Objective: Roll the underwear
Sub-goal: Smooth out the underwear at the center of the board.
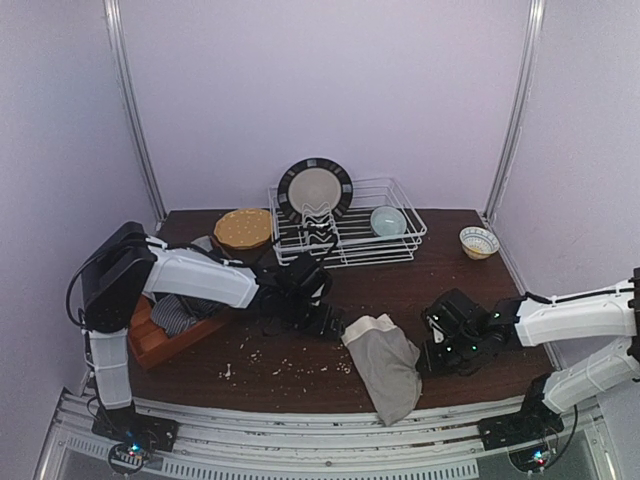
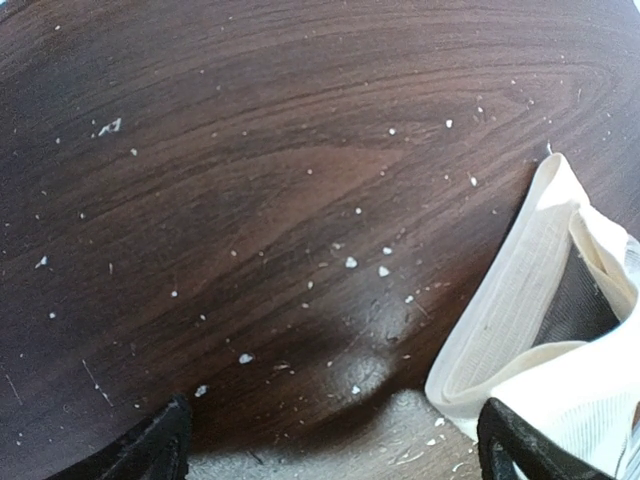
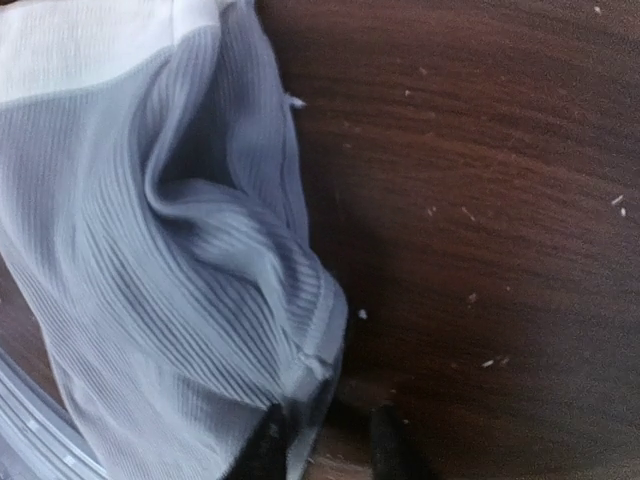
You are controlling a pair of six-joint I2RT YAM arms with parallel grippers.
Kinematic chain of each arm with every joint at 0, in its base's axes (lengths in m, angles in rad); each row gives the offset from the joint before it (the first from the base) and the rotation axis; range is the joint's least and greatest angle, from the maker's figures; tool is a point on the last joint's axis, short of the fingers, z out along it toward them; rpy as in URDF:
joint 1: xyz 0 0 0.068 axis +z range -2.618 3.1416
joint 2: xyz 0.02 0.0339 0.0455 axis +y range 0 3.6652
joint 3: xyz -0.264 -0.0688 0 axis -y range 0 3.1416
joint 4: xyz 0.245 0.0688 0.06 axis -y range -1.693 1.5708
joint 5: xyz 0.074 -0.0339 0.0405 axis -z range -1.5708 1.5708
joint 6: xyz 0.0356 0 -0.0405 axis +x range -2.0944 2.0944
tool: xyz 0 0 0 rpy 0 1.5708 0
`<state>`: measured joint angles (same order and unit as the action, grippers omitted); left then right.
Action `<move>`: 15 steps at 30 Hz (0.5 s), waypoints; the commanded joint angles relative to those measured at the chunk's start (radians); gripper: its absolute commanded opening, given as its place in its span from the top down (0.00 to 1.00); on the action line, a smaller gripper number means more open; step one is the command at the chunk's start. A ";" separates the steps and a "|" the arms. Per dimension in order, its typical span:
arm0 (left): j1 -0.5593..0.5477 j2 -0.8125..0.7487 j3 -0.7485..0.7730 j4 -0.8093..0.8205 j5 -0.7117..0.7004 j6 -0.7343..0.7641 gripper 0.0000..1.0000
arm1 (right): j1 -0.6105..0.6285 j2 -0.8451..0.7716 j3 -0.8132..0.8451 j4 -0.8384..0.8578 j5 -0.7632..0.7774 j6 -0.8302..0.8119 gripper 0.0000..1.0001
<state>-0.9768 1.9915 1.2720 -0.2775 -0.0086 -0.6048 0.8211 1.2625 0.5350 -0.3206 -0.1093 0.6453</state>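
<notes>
Lying on the tabletop (image 1: 450, 275), the grey-beige underwear (image 1: 382, 365) droops over the near edge. The left pincer (image 2: 335, 445) gapes wide beside its waistband. The right pincer (image 3: 328, 440) sits narrowed at the hem; whether it grips, I cannot tell.

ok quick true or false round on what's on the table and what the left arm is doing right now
1. The grey-beige underwear hangs partly over the near edge of the table. True.
2. The left fingers are shut on the waistband. False: they stand wide apart over bare table, and the waistband lies beside one of them.
3. A plate stands upright in the dish rack. True.
4. The patterned bowl sits inside the rack. False: it sits on the table to the right of the rack. The bowl in the rack is the pale bowl.
5. Small pale crumbs are scattered on the table. True.
</notes>
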 commanded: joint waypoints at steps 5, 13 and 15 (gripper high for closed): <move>-0.022 -0.070 0.004 -0.100 -0.078 0.039 0.02 | 0.006 -0.146 0.027 -0.075 0.084 0.005 0.58; -0.097 -0.086 0.134 -0.118 -0.031 0.074 0.02 | 0.006 -0.070 0.091 0.052 0.067 -0.025 0.74; -0.103 -0.069 0.157 -0.103 0.028 0.074 0.02 | 0.005 -0.029 0.106 0.087 0.049 -0.023 0.74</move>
<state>-1.0554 1.9408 1.3716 -0.4015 -0.0570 -0.5552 0.8219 1.1709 0.6064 -0.3000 -0.0650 0.6315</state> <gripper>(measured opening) 0.978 0.261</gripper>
